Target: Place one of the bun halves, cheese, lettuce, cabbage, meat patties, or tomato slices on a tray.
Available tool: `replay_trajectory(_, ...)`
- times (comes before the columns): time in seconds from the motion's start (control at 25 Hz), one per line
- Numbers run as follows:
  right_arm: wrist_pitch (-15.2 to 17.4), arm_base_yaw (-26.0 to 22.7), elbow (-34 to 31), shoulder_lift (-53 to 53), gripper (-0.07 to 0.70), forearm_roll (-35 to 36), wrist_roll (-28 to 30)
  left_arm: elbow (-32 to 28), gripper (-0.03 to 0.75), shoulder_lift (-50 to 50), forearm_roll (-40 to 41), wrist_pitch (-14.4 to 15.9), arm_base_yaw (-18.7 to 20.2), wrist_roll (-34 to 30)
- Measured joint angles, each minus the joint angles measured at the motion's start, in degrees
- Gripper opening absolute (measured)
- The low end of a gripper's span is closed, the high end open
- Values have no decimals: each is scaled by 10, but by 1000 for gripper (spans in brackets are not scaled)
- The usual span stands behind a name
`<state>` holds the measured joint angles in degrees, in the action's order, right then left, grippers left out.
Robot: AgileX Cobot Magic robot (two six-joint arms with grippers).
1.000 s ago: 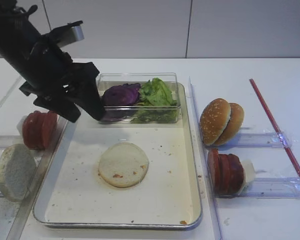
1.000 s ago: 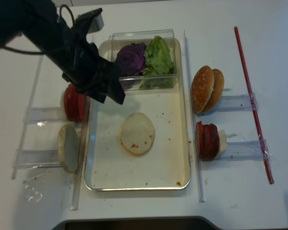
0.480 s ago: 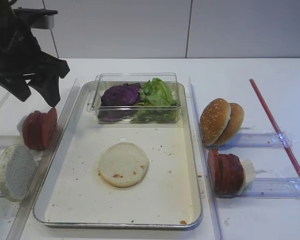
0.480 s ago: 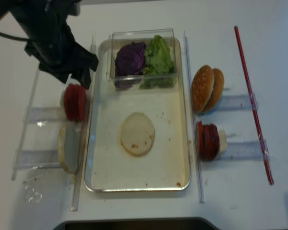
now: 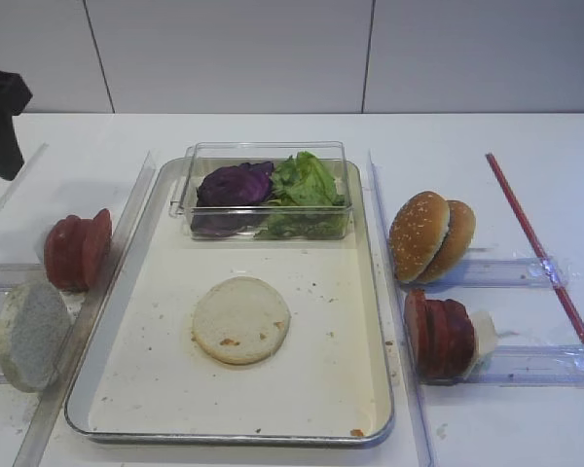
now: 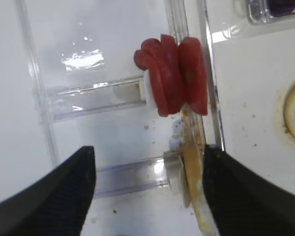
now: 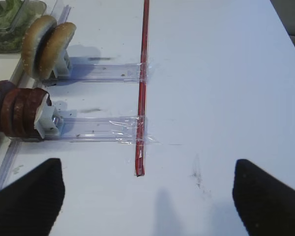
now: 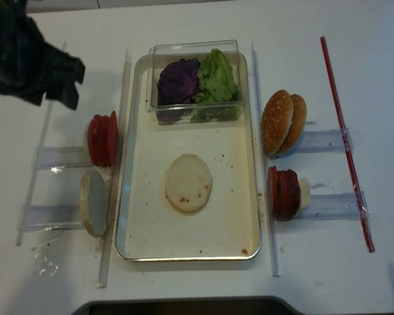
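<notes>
One pale bun half (image 5: 240, 319) lies flat in the middle of the metal tray (image 5: 382, 331). A second bun half (image 5: 29, 334) stands on edge in a clear holder left of the tray. Behind it stands the stack of tomato slices (image 5: 76, 251). Lettuce (image 5: 307, 185) and cabbage (image 5: 234, 185) fill the clear box at the tray's far end. Meat patties (image 5: 440, 336) stand right of the tray. I see no cheese. My left gripper (image 8: 52, 98) hovers open and empty at the far left, above the holders (image 6: 147, 191). My right gripper (image 7: 147, 196) is open over bare table.
Two sesame bun tops (image 5: 430, 236) lean in a holder right of the tray. A red strip (image 5: 535, 253) is taped across the right-hand clear rails (image 7: 93, 128). Long clear guide strips (image 8: 121, 164) run along both tray sides. White wall stands behind the table.
My left arm has pulled back from over the tray's far left corner to the far left of the table, still open. The food and the tray have not moved.
</notes>
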<state>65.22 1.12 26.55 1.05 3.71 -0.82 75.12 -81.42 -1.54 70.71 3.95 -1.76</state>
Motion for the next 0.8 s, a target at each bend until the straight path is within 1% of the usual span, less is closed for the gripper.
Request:
replay_trajectory(0.6, 0, 0, 0, 0, 692, 0, -2, -169, 430, 228, 6, 5, -1, 5)
replay_trajectory(0.8, 0, 0, 0, 0, 692, 0, -2, -236, 430, 304, 6, 6, -1, 8)
